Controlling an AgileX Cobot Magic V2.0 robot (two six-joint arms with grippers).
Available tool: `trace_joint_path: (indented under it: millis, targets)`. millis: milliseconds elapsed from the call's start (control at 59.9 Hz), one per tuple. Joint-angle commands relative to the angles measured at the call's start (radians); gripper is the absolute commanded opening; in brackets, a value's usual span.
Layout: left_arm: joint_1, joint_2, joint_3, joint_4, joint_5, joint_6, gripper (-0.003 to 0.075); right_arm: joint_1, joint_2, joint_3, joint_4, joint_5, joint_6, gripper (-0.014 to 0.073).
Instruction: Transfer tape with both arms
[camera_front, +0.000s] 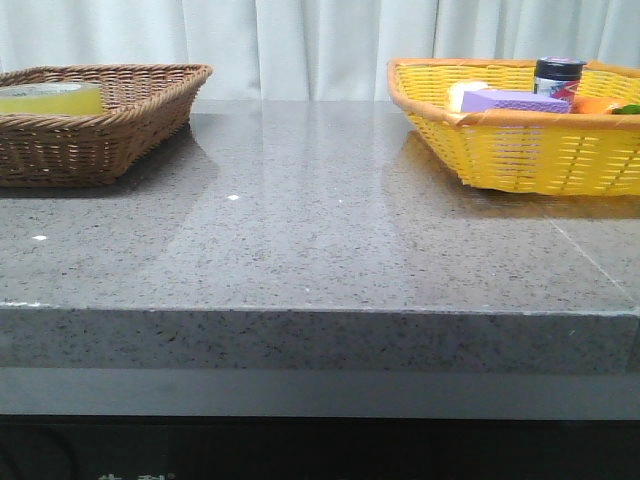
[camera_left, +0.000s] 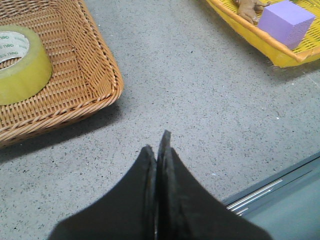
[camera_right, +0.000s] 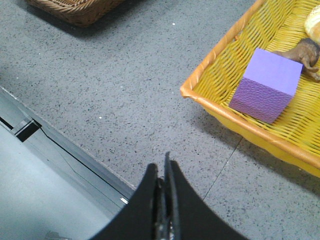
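The tape lies in the brown basket; left gripper closed, empty.

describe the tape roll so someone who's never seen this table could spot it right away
On the grey stone table stand two wicker baskets; go to the brown basket on the left. The tape lies flat inside it, alone: a thick translucent yellow roll, unlike the purple sponge and jar in the yellow basket.

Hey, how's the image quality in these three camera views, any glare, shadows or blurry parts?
Front view: pale streaks of glare run across the polished grey speckled stone table, all fairly sharp. Left wrist view: the brown wicker basket casts a dark shadow on the table; the closed black left gripper is soft-edged. Right wrist view: the yellow woven basket is crisp, the right gripper blurred.
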Motion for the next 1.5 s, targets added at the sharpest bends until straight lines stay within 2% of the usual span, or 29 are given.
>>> trace_joint_path:
  millis: [0,117,301,584,668,968,1486]
  targets:
    - [-0.008,-0.004,-0.026,0.002,-0.075,-0.010,-0.0020,-0.004,-0.001,-0.024,0.009,-0.063,-0.008,-0.0068]
    - [-0.001,-0.025,0.006,-0.008,-0.096,-0.010,-0.0020,-0.004,-0.001,-0.024,0.009,-0.063,-0.008,-0.0068]
    - [0.105,-0.155,0.143,-0.016,-0.200,-0.010,-0.0020,-0.004,-0.001,-0.024,0.009,-0.063,-0.008,-0.0068]
    - [0.316,-0.537,0.559,0.004,-0.553,-0.010,-0.0020,-0.004,-0.001,-0.024,0.009,-0.063,-0.008,-0.0068]
    - [0.369,-0.622,0.655,-0.016,-0.614,-0.010,-0.0020,-0.004,-0.001,-0.024,0.009,-0.063,-0.008,-0.0068]
    - [0.454,-0.788,0.877,-0.052,-0.811,-0.010,-0.0020,-0.004,-0.001,-0.024,0.009,-0.063,-0.008,-0.0068]
    - [0.446,-0.782,0.873,-0.050,-0.780,-0.010,-0.0020,-0.004,-0.001,-0.024,0.009,-0.053,-0.008,-0.0068]
